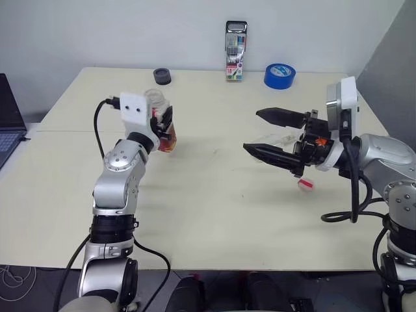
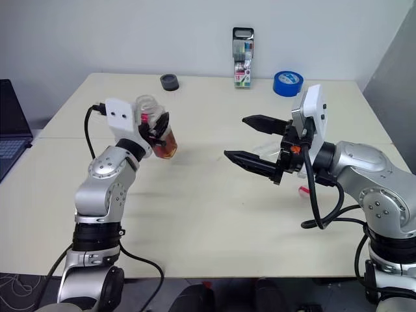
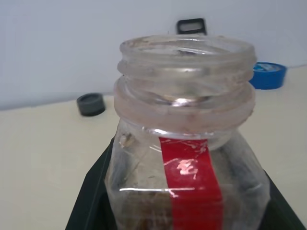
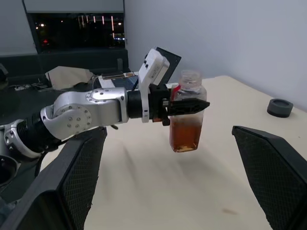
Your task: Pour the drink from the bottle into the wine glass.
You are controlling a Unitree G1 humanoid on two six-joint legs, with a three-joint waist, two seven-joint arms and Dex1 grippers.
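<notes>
My left gripper [image 2: 158, 127] is shut on the bottle [image 4: 189, 88], holding it upright above the left half of the table. The bottle has no cap on, and its open neck with the red label strip [image 3: 189, 172] shows close up in the left wrist view. The reddish-brown drink [image 4: 184, 134] fills its lower half. My right gripper [image 1: 251, 130] is open and empty, raised over the right half and pointing toward the bottle. A clear glassy shape, apparently the wine glass [image 1: 278, 138], shows between and behind the right fingers, mostly hidden. A small pink-red cap [image 1: 305, 184] lies on the table under my right hand.
At the table's far edge stand a marker pack [image 1: 235, 51], a blue tape roll [image 1: 279, 75] and a black round lid [image 1: 162, 77]. A laptop [image 1: 10, 123] sits off the table's left side. Bare cream tabletop [image 1: 214, 195] lies between the arms.
</notes>
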